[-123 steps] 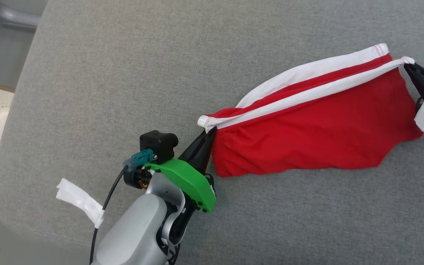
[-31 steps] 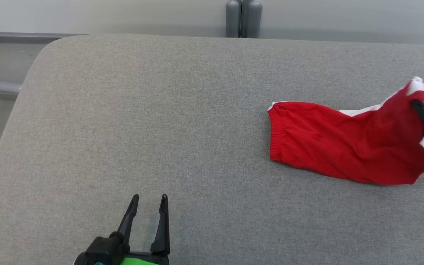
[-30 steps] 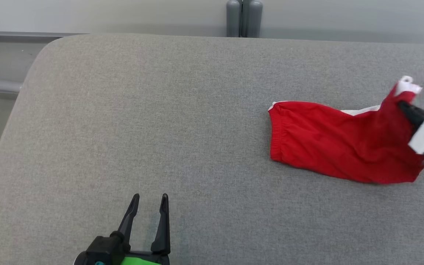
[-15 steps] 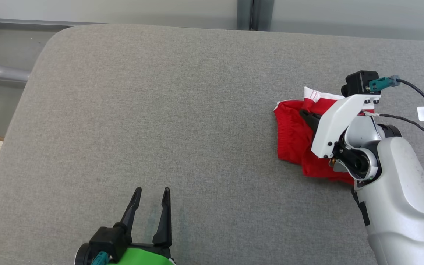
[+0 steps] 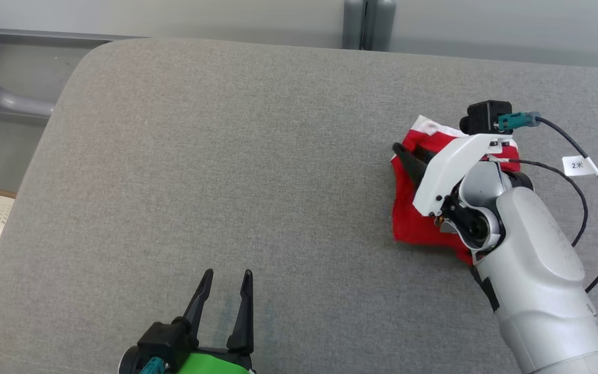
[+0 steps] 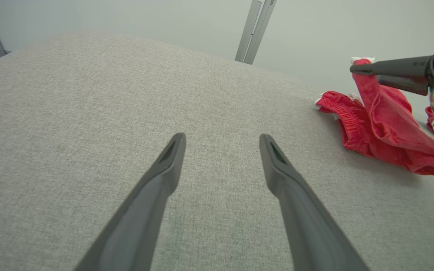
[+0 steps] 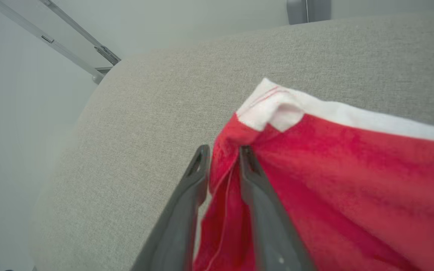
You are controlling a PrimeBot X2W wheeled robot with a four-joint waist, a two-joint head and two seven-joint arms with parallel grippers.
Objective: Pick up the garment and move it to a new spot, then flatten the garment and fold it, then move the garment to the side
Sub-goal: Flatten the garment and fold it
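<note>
One red garment [image 7: 352, 169] fold sits between the right tool [image 7: 223, 151] fingers [image 7: 187, 199].

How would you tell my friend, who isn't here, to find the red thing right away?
Start with the big grey padded surface and look towards its right side, where a bunched-up red garment lies. A fold of it sits between the jaws of the right gripper. Its bright red cloth with a white edge stands out from the plain grey padding and the dark, hard gripper parts around it.
</note>
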